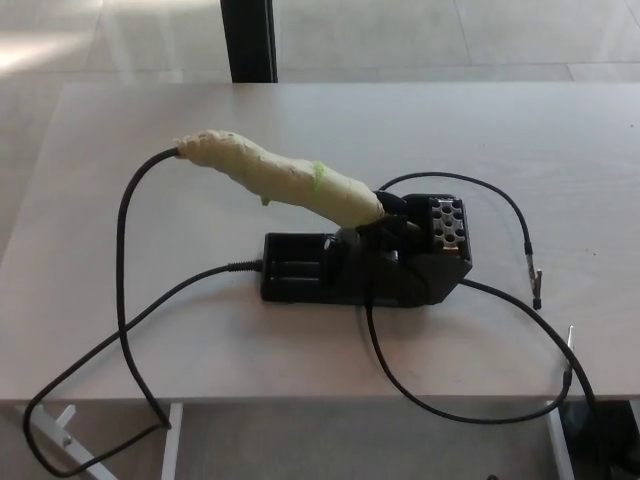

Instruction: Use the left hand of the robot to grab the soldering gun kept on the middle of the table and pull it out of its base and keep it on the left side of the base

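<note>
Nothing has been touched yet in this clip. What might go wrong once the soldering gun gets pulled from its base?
1. The soldering gun trails a long cord that loops off the table's front edge; it could drag or snag during the lift.
2. Other cables run from the base, so a stiff pull might shift the base instead of freeing the gun.
3. Neither robot hand is in view.

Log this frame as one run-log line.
soldering gun: seated in base, handle tilted up-left | hands: not in view | table left of base: crossed by cables | grab: not begun
</note>
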Robot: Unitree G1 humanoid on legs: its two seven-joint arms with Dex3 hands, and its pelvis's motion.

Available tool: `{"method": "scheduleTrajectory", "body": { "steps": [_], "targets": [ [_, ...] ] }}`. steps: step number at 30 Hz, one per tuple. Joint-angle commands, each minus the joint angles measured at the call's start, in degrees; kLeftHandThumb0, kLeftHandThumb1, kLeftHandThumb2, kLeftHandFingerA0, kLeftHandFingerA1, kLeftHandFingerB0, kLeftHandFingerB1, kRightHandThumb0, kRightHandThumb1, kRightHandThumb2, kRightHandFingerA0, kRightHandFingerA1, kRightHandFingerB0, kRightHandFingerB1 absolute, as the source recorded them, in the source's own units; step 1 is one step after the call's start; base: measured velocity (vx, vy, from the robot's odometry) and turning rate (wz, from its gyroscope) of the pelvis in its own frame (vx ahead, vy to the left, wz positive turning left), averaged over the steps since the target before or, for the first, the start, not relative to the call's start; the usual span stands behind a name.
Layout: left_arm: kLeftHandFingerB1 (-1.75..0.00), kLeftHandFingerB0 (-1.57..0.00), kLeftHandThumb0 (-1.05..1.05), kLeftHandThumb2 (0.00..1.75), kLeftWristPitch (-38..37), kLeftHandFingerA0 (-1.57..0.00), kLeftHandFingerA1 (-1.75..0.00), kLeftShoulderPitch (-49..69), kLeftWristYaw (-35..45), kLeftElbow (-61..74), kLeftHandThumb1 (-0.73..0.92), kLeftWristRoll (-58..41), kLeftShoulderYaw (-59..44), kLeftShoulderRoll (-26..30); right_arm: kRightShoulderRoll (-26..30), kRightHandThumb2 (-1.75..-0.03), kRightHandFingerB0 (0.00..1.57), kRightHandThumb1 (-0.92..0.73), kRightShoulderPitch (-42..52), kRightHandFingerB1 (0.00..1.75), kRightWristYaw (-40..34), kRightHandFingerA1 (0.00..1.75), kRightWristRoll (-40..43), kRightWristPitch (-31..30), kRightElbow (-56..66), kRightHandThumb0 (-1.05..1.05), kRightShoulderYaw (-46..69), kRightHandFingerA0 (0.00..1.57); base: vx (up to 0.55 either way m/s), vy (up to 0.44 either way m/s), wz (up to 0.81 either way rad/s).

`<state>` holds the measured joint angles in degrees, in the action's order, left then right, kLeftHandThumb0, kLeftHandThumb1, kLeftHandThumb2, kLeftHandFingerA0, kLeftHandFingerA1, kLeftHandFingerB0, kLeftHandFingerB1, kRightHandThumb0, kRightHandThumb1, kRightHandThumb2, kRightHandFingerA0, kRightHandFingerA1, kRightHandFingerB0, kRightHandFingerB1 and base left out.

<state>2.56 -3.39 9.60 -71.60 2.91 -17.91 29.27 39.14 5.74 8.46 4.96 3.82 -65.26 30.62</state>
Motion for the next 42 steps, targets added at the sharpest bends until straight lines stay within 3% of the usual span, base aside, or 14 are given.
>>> {"method": "scheduleTrajectory", "body": {
  "steps": [1, 2, 3, 5, 6, 7, 9, 10, 11, 12, 15, 16, 20, 42],
  "targets": [
    [-0.83, -0.39, -0.58, 1.29, 1.2, -0.51, -0.94, -5.5, -8.1, 0.4, 0.63, -8.1, -8.2, 2.3, 1.4, -0.59, 0.31, -0.63, -0.4, 0.34, 2.4, 0.60, 3.1, 2.7, -1.5, -0.52, 1.3, 0.48, 0.00, 0.000, 0.00],
    [-1.20, -0.28, -0.58, 1.25, 1.3, -0.29, -1.42, -7.9, -9.7, 0.4, 0.64, -8.2, -9.3, 3.0, 1.4, -0.59, 0.31, -0.64, -0.4, 0.34, 2.5, 0.60, 3.0, 2.9, -1.5, -0.52, 1.2, 0.47, 0.00, 0.000, 0.00],
    [-1.31, -0.29, -0.65, 1.12, -0.7, -0.32, -1.52, -13.8, -12.9, 1.0, 0.70, -8.4, -10.9, 4.7, 1.4, -0.86, 0.24, -0.50, -0.5, 0.48, 2.6, 0.66, 2.8, 3.2, -2.0, -0.55, 0.9, 0.45, 0.00, 0.000, 0.00],
    [-1.52, -0.26, -0.76, 1.06, -1.1, -0.39, -1.59, -16.2, -12.8, 1.0, 0.67, -8.2, -11.6, 5.7, 1.4, -0.60, 0.32, -0.63, -0.5, 0.35, 2.5, 0.61, 2.8, 3.5, -2.1, -0.52, 0.8, 0.49, 0.00, 0.000, 0.00],
    [-1.75, -0.58, -0.82, 1.17, -2.9, -0.77, -1.75, -18.6, -12.6, 1.7, 0.60, -8.2, -11.9, 6.3, 1.2, -0.84, 0.25, -0.50, -0.6, 0.48, 2.9, 0.68, 3.5, 3.3, -1.9, -0.55, 1.3, 0.47, 0.00, 0.000, 0.00],
    [-1.49, -1.30, -0.63, 1.27, -2.2, -1.57, -1.59, -23.9, -14.0, 4.0, 0.44, -7.9, -11.8, 7.3, 1.2, -0.86, 0.24, -0.50, -0.6, 0.48, 2.9, 0.67, 3.7, 3.0, -1.7, -0.57, 1.4, 0.47, 0.00, 0.000, 0.00],
    [-1.42, -1.32, -0.49, 1.11, 0.9, -1.39, -1.44, -29.4, -12.1, 6.0, 0.21, -9.0, -12.4, 8.8, 1.3, -0.87, 0.25, -0.50, -0.6, 0.48, 2.6, 0.67, 3.4, 3.0, -1.7, -0.56, 1.2, 0.47, 0.00, 0.000, 0.00],
    [-1.60, -0.92, -1.05, 1.43, 2.8, -1.03, -1.60, -32.2, -12.7, 7.6, 0.51, -8.3, -11.8, 9.4, 1.4, -0.59, 0.33, -0.62, -0.6, 0.35, 2.7, 0.64, 3.6, 3.0, -1.7, -0.52, 1.3, 0.53, 0.00, 0.000, 0.00],
    [-1.60, -0.92, -1.05, 1.43, 3.0, -1.03, -1.60, -32.6, -12.7, 7.7, 0.51, -8.1, -11.8, 9.4, 1.4, -0.59, 0.33, -0.62, -0.6, 0.35, 2.8, 0.64, 3.6, 3.0, -1.8, -0.52, 1.3, 0.53, 0.00, 0.000, 0.00],
    [-1.52, -0.59, -0.73, 1.05, 5.9, -0.55, -1.51, -35.4, -13.8, 17.3, 0.63, -6.8, -10.3, 9.2, 1.6, -0.86, 0.25, -0.50, -0.7, 0.48, 2.6, 0.67, 3.5, 2.7, -1.9, -0.58, 1.2, 0.47, 0.00, 0.000, 0.00],
    [-1.52, -0.59, -0.73, 1.05, 8.0, -0.55, -1.51, -36.2, -14.4, 22.5, 0.63, -6.1, -10.0, 8.8, 1.8, -0.86, 0.25, -0.50, -0.8, 0.48, 2.6, 0.67, 3.4, 2.6, -2.0, -0.58, 1.1, 0.47, 0.00, 0.000, 0.00],
    [-0.73, -0.45, -0.46, 0.67, 13.2, -0.50, -0.94, -38.6, -13.7, 36.7, 0.75, -3.1, -6.3, 7.9, 1.9, -0.60, 0.34, -0.62, -1.1, 0.35, 2.5, 0.62, 3.3, 2.7, -2.3, -0.52, 1.0, 0.53, 0.00, 0.000, 0.00],
    [-0.49, -0.50, -0.35, 0.59, 17.0, -0.51, -0.62, -44.8, -10.0, 48.8, 0.71, 3.6, 3.2, 5.8, 1.9, -0.59, 0.32, -0.63, -0.9, 0.35, 3.3, 0.60, 3.5, 3.3, -2.3, -0.52, 1.2, 0.48, 0.00, 0.000, 0.00],
    [-0.50, -0.54, -0.45, 0.61, 16.0, -0.62, -0.60, -42.0, -1.5, 66.2, 0.71, 19.1, 44.1, -15.1, 2.3, -0.87, 0.27, -0.50, -1.7, 0.49, 3.4, 0.66, 2.5, 4.4, -2.7, -0.61, 0.2, 0.47, 0.00, 0.000, 0.00]
  ]
}}
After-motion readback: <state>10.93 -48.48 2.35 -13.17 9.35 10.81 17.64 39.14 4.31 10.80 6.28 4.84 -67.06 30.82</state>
